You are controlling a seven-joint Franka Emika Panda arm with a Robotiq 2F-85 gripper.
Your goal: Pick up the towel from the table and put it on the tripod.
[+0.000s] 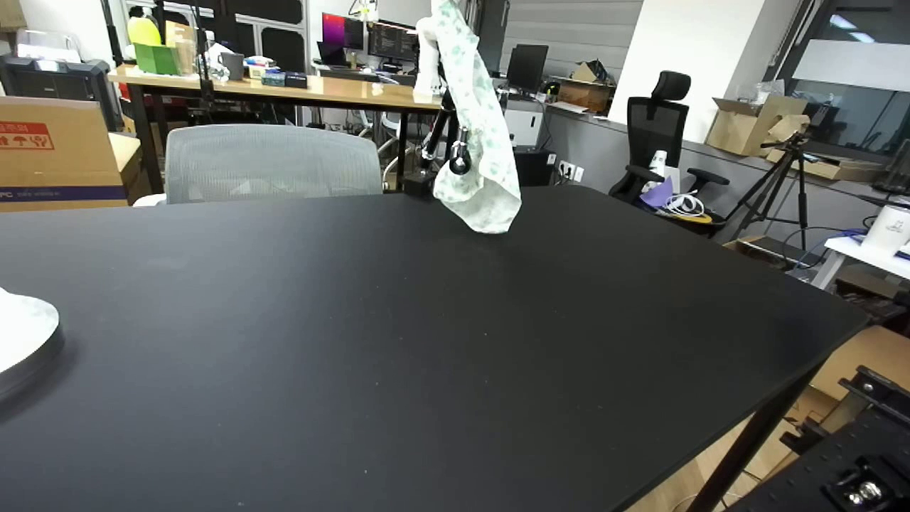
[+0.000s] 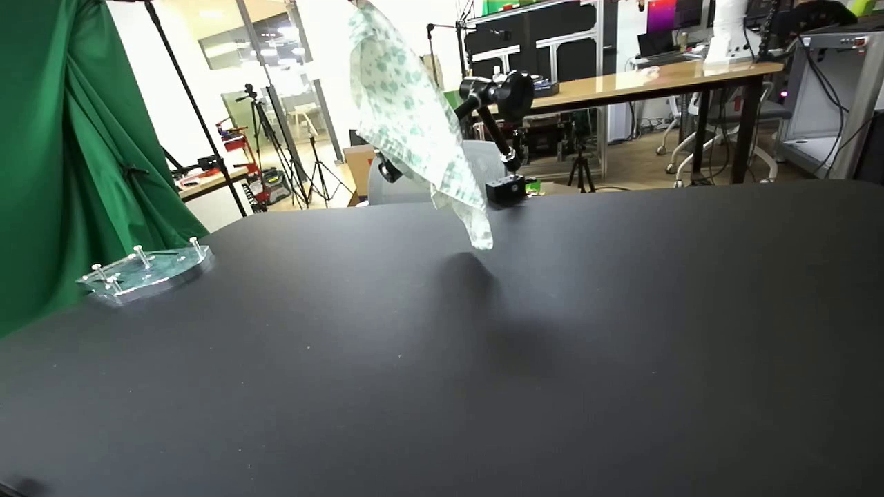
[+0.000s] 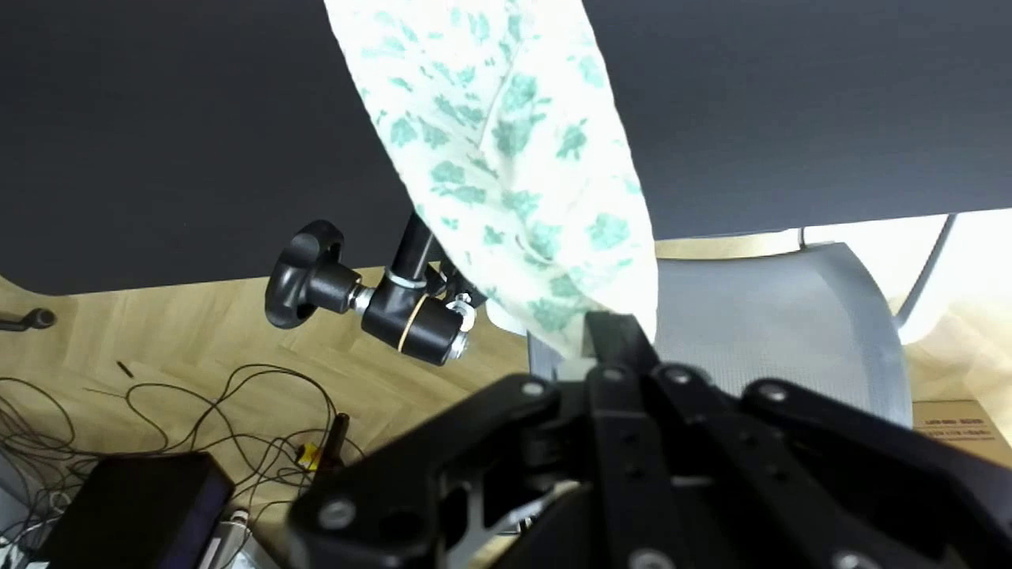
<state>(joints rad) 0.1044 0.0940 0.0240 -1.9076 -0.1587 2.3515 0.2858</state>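
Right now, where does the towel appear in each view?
In an exterior view: towel just right of middle, from top edge to above mid-height.
In an exterior view: towel near middle, slanting rightward from top edge to about mid-height.
In the wrist view: towel central, from top edge to below mid-height.
Shared landmark: black jointed stand, in all three; left of the towel in the wrist view.

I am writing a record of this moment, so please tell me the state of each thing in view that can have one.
Gripper: closed on the towel.
Towel: hanging in loose folds, clear of the table.
Black jointed stand: standing at the table edge; whether the towel touches it, unclear.
Background tripod: standing, legs spread.
Purple-red background screen: lit.
Window-side cardboard box: open.
Green curtain: hanging in folds.
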